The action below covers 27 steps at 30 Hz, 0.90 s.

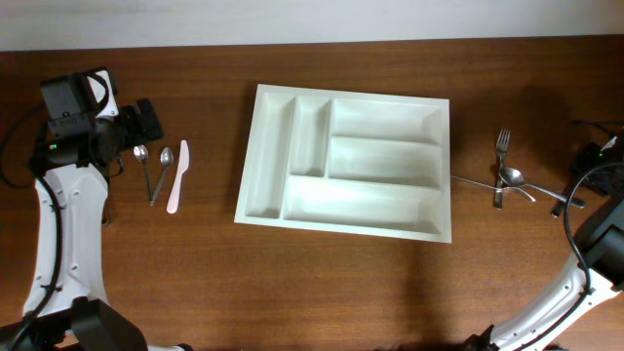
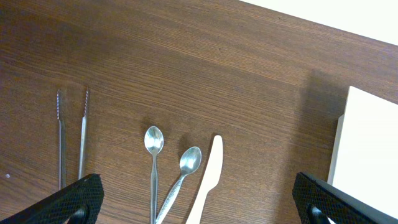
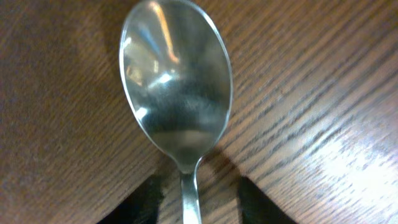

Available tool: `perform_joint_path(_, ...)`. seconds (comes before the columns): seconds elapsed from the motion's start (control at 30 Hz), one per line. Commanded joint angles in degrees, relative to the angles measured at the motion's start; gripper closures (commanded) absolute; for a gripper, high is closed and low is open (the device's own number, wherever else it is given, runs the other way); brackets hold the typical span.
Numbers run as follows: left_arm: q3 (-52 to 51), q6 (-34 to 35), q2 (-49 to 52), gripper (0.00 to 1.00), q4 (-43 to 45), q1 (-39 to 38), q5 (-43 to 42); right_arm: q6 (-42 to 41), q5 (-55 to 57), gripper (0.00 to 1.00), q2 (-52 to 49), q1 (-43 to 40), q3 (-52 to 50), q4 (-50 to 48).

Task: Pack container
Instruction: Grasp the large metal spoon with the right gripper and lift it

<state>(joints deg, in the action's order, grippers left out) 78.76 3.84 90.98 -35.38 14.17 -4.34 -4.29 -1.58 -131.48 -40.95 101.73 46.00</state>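
Note:
The container (image 1: 263, 156) is a large white cutlery tray with five compartments, all empty, at the table's middle; its edge shows in the left wrist view (image 2: 373, 149). My left gripper (image 1: 146, 122) (image 2: 202, 202) is open above two small spoons (image 2: 153, 142) (image 2: 189, 160) and a white plastic knife (image 1: 178, 177) (image 2: 213, 163). My right gripper (image 1: 583, 190) (image 3: 199, 199) is low over the table at the right. Its fingers straddle the handle of a large spoon (image 3: 177, 87) (image 1: 556, 194), with wood showing on both sides of the handle.
Metal tongs (image 2: 71, 137) lie left of the small spoons. A fork (image 1: 502, 161) and another spoon (image 1: 512, 176) lie right of the tray, with a thin utensil (image 1: 468, 179) reaching toward it. A cable (image 1: 595, 125) lies at the far right.

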Motion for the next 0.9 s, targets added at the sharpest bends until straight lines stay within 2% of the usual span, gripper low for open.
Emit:
perform_joint_path(0.0,1.05,-0.90,0.42,0.01,0.07,0.24,-0.81,-0.44,-0.37,0.66,-1.05,0.04,-0.59,0.33)
perform_joint_path(0.17,1.05,-0.90,0.42,0.01,0.07,0.24,-0.79,-0.48,-0.37,0.67,-1.05,0.04,-0.59,2.01)
perform_joint_path(0.2,1.05,-0.90,0.42,0.01,0.07,0.24,-0.81,-0.63,-0.39,0.76,-1.05,0.04,-0.59,2.43)
perform_joint_path(0.23,1.05,-0.90,0.42,0.01,0.07,0.24,-0.81,-0.66,-0.37,0.94,-1.05,0.04,-0.59,2.69)
perform_joint_path(0.27,1.05,-0.90,0.42,0.01,0.07,0.24,-0.81,-0.66,-0.37,0.96,-1.05,0.04,-0.59,2.99)
perform_joint_path(0.47,1.05,-0.90,0.42,0.01,0.07,0.24,-0.81,-0.63,-0.37,0.96,0.42,0.04,0.52,5.16)
perform_joint_path(0.67,1.05,-0.90,0.42,0.01,0.07,0.24,-0.81,-0.13,-2.14,0.96,6.21,0.70,8.41,9.14)
perform_joint_path(0.87,1.05,-0.90,0.42,0.01,0.07,0.24,-0.81,8.76,-4.33,0.96,12.76,4.94,16.52,9.27)
